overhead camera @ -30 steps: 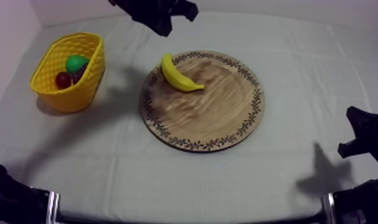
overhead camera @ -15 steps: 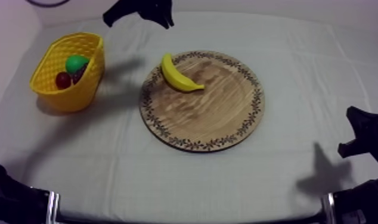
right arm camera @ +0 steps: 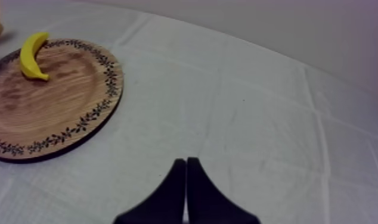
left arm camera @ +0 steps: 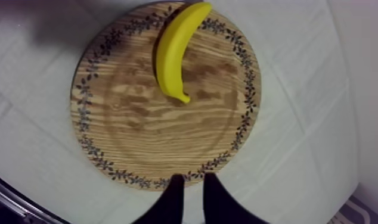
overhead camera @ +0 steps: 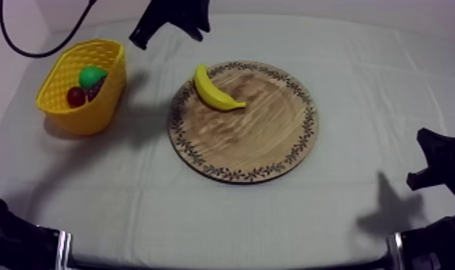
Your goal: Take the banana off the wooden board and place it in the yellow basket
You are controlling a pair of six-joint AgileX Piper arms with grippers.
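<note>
The banana (overhead camera: 213, 90) lay on the board (overhead camera: 252, 140) at its rim, toward the basket (overhead camera: 94, 111). Our left gripper (left arm camera: 194, 180), fingers barely parted and empty, had to widen and straddle its middle crosswise; our right gripper (right arm camera: 186, 162) sat closed, empty.

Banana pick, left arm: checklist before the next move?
1. Banana on wooden board, unobstructed: ok.
2. Left gripper open, empty: ok.
3. Left gripper lined up over banana: not ok, fingertips still high, by the board's rim nearest it.
4. Yellow basket opening free: ok; green fruit and small red fruit lie inside.
5. Right gripper shut, away from the board: ok.
</note>
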